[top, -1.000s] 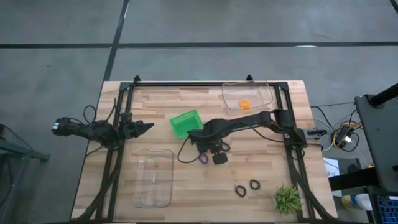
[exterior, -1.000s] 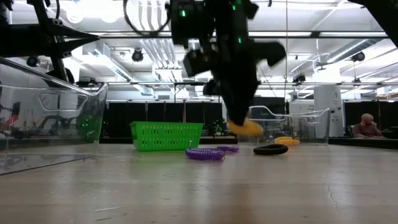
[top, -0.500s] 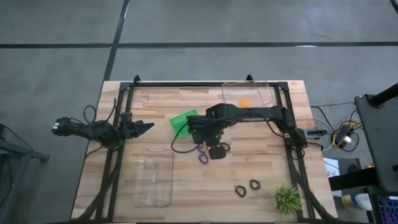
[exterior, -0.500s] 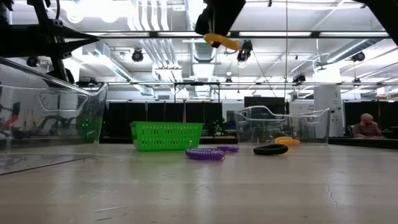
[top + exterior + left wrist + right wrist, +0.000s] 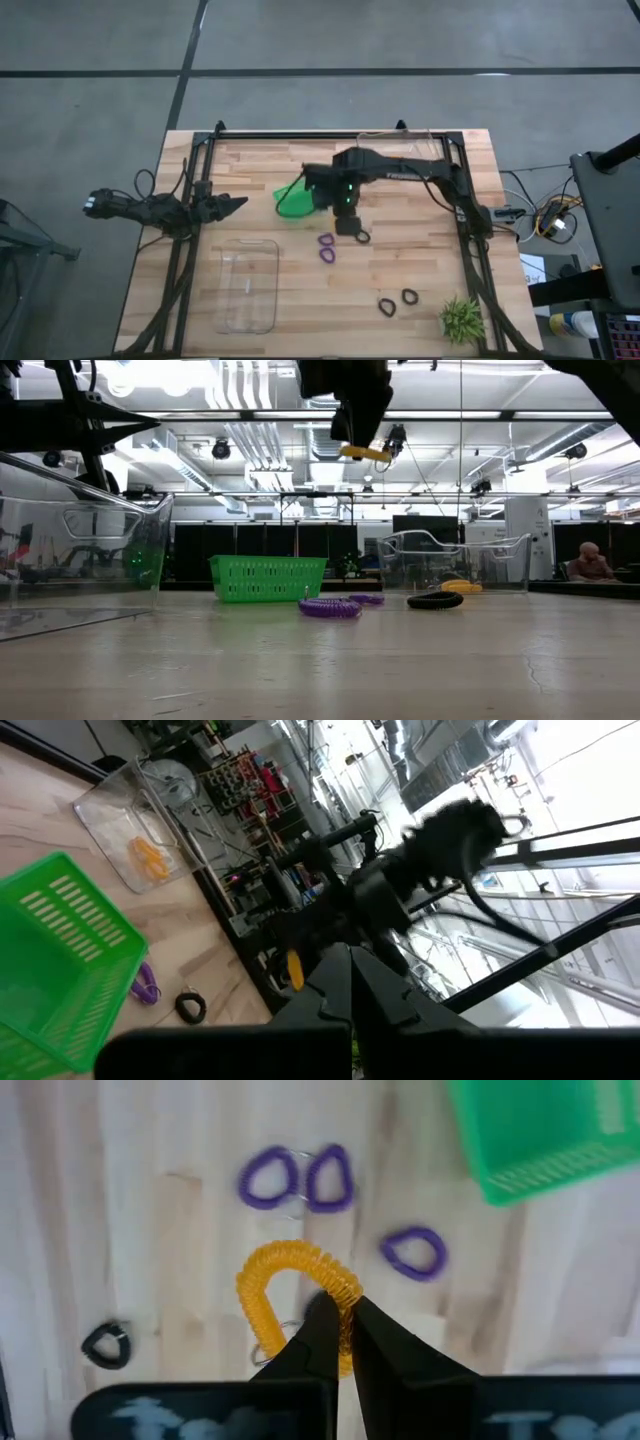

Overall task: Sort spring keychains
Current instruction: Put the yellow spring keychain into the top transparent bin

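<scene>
My right gripper (image 5: pixel 340 197) hangs high over the table beside the green bin (image 5: pixel 296 200), shut on an orange spring keychain (image 5: pixel 290 1285). The low view shows that keychain (image 5: pixel 365 453) below the raised gripper (image 5: pixel 357 430). Three purple keychains (image 5: pixel 268 1180), (image 5: pixel 328 1180), (image 5: pixel 415 1252) and a black one (image 5: pixel 105 1345) lie flat on the wood beneath. Two more black keychains (image 5: pixel 386 306), (image 5: pixel 409 296) lie toward the near edge. Another orange keychain (image 5: pixel 145 855) sits in the far clear bin. My left gripper (image 5: pixel 238 203) waits shut at the table's left. My right gripper pinches the orange keychain between its two fingers, on one side of the coiled loop (image 5: pixel 345 1292). The fingers come from above, pointing down. The loop is lifted clear of the table and sticks out sideways from the fingertips (image 5: pixel 365 453), about level.
A clear bin (image 5: pixel 248 285) stands at the near left. A second clear bin (image 5: pixel 420 150) stands at the far right, partly under the right arm. A small green plant (image 5: pixel 461 320) sits at the near right corner. A person (image 5: pixel 590 563) sits in the room behind.
My right gripper has risen from just above the table to well above it, carrying the orange keychain clear, and has moved toward the far edge, beside the green bin. It has stayed shut on the keychain. The purple and black keychains have stayed where they were.
</scene>
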